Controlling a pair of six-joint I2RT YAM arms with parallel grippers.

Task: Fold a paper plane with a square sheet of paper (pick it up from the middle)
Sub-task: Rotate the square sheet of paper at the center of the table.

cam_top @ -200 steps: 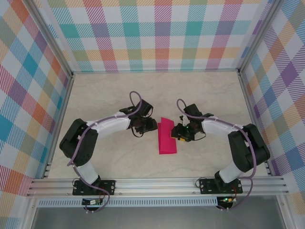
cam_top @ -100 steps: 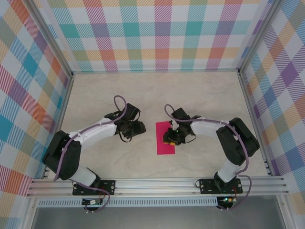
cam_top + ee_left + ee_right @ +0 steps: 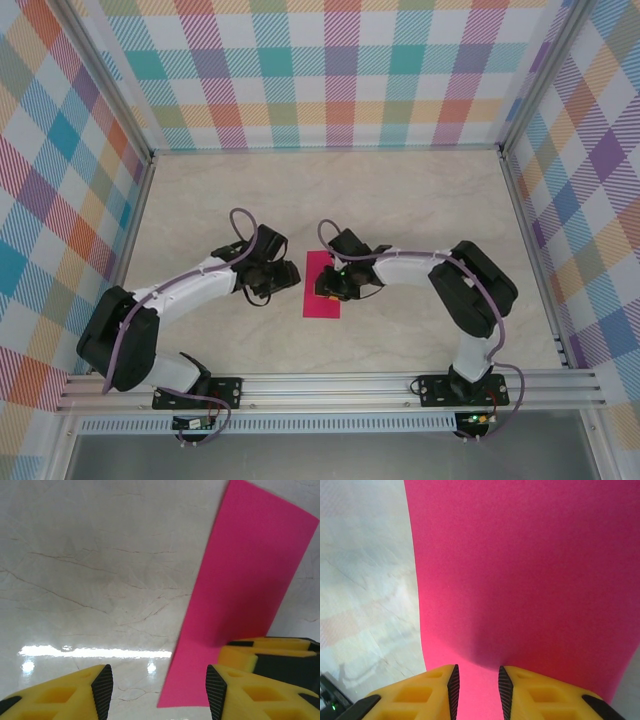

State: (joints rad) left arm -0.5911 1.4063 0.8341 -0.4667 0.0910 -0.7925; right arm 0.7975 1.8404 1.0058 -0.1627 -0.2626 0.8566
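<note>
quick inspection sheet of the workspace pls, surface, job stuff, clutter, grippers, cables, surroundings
surface: pale marbled table, glossy, with a light glare in the left wrist view
job's things: magenta paper, a narrow rectangle lying on the table, not yet a plane
clutter: nothing seen
grippers: left gripper open and empty, just left of the paper; right gripper tips down on the paper, jaws narrowly apart, grip not certain
cables: purple cable looped along each arm, clear of the paper
surroundings: plaid walls on three sides, aluminium rail at the near edge
</note>
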